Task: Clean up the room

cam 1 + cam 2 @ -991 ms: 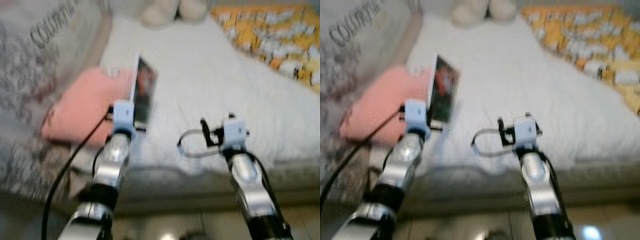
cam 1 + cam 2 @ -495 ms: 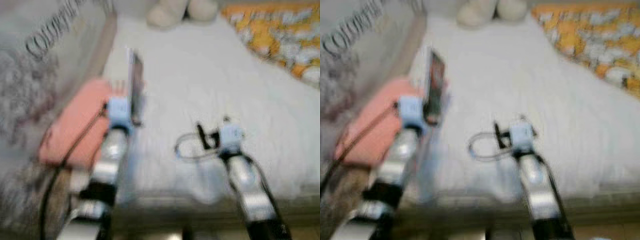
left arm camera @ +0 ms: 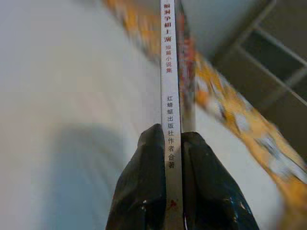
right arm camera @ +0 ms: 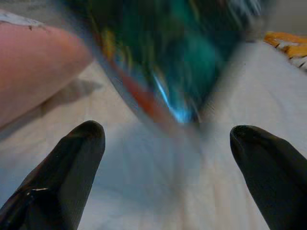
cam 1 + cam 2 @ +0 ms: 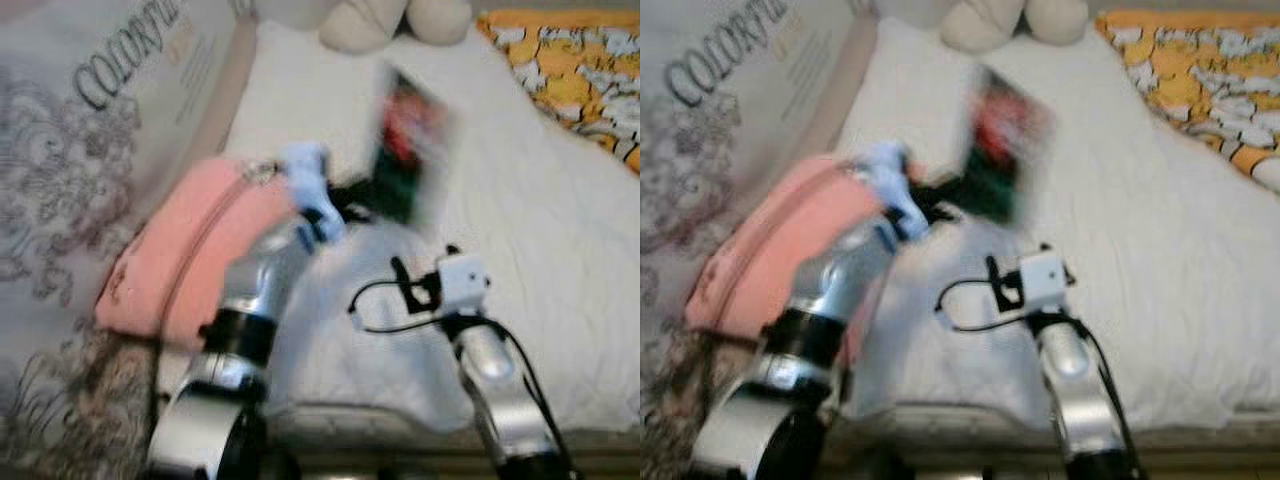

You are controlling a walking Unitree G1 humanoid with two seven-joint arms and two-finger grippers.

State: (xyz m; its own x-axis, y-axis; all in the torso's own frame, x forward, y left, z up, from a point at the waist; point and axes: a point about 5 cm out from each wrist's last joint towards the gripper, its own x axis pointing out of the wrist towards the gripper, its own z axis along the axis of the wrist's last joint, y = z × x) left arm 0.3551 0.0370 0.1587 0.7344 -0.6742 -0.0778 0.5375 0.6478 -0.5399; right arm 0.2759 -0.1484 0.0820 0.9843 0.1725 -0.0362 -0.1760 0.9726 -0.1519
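I am mid-carry with a thin book (image 3: 171, 96), my left gripper (image 3: 173, 158) pinched on its spine and holding it above the white bed (image 5: 520, 220), just past the pink pillow (image 5: 185, 255). My right gripper (image 4: 168, 177) hovers spread wide and empty beneath it. Next I need a spot to lay it flat (probably the mattress, though blur hides detail). A second ago the book stood upright nearer the pillow; now it has swung inward and tilted.

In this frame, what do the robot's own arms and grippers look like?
Both arms are silver metal tubes with black joint bands. The left gripper and right gripper each have two long, glossy black fingers with rounded tips. Each wrist carries a pale blue-white block; a thin black cable loops out beside the right one. No markings are legible on them.
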